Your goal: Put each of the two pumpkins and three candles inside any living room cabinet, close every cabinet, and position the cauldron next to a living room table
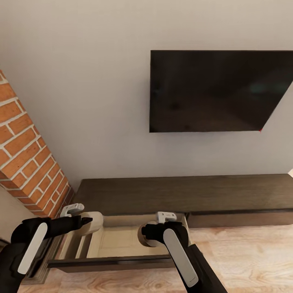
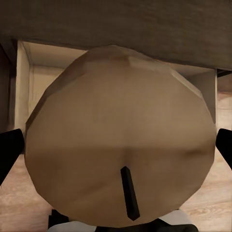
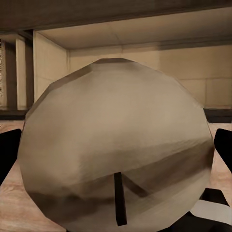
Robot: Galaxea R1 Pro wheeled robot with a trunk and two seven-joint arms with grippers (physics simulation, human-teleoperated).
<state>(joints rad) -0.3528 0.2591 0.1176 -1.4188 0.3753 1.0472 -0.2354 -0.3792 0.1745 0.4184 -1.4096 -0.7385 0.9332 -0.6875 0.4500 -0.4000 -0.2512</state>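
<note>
Your left hand is clamped on one candle and your right hand on another candle, both over the cabinet's open drawer. Release too high and, I judge, they could roll or tip against the drawer's front.

Head view: cabinet runs off frame at 3 o'clock. TV cropped at 3 o'clock. Open drawer interior partly masked by both forearms.

Left wrist view: candle hides most of the drawer behind it; fingers visible as edge slivers only.

Right wrist view: second candle likewise blocks part of the drawer.
</note>
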